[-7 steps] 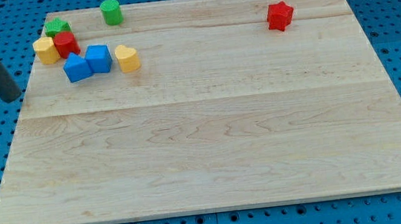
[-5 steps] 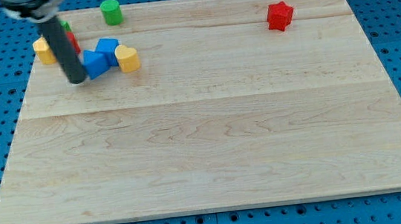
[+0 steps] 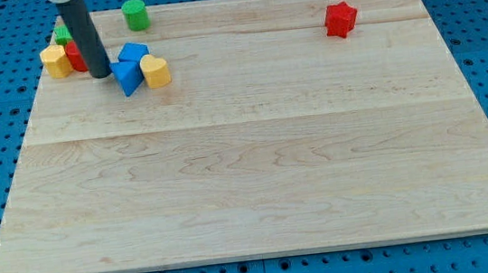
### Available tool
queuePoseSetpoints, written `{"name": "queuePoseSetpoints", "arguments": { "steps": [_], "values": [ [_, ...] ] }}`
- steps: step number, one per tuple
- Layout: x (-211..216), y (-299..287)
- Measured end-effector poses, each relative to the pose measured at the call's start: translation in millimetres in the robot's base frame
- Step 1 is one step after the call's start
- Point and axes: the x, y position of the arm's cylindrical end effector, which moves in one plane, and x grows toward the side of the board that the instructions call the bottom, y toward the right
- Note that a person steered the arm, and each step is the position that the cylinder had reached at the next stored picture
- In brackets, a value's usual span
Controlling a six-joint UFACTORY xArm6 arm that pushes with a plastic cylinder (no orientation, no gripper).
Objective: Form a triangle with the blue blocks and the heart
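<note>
Two blue blocks sit together at the view's upper left: one (image 3: 127, 77) lower and turned on a corner, the other (image 3: 134, 53) just above it. A yellow heart (image 3: 155, 71) touches them on their right. My tip (image 3: 100, 74) is on the board just left of the lower blue block, touching or nearly touching it. The dark rod rises from the tip toward the view's top left.
A red block (image 3: 77, 56), partly hidden by the rod, a yellow block (image 3: 55, 61) and a green block (image 3: 62, 34) cluster left of my tip. A green cylinder (image 3: 134, 14) stands near the top edge. A red star (image 3: 340, 19) sits at the upper right.
My tip came in from off the board's left side and moved right, pushing the lower blue block right against the other blue block and the heart.
</note>
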Motion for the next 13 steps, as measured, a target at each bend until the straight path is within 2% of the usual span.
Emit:
{"name": "queuePoseSetpoints", "arguments": {
  "steps": [2, 4, 5, 6, 8, 10, 11, 12, 13],
  "values": [
    [1.0, 28.4],
    [26.8, 4.4],
    [34.8, 29.6],
    [34.6, 94.1],
    [18.1, 123.9],
    [-14.7, 184.2],
    [-14.7, 194.1],
    [-18.3, 126.4],
    [-28.9, 175.5]
  ]
}}
